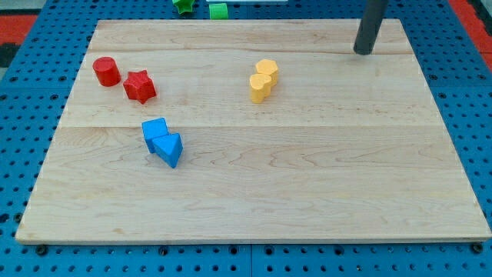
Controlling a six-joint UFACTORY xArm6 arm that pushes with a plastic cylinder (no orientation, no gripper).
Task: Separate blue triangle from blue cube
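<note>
A pale wooden board (307,169) made of joined planks lies on a blue perforated base (477,115), and the arm's straight dark rod comes down from the view's top right, its tip (363,52) resting near the board's top edge, well apart from every block. The arm carries no hand or jaws, only this rod, and it holds nothing and touches no block. The bright blue cube (154,129) sits in the board's left half, a little below the middle, and the bright blue triangle (170,148) lies just to its lower right, the two touching along one side so that they read as a single cluster. Above them, towards the view's upper left, a red cylinder (106,71) stands near the board's left edge, with a red star-shaped block (139,86) just beside it on its lower right; whether these two touch cannot be told. Near the board's centre top, two yellow blocks with rounded, faceted sides, the upper yellow block (267,70) and the lower yellow block (260,87), press against each other. Beyond the board's top edge, are a green block (219,9) and a second, darker green block (183,5), the latter partly cut off by the frame.
</note>
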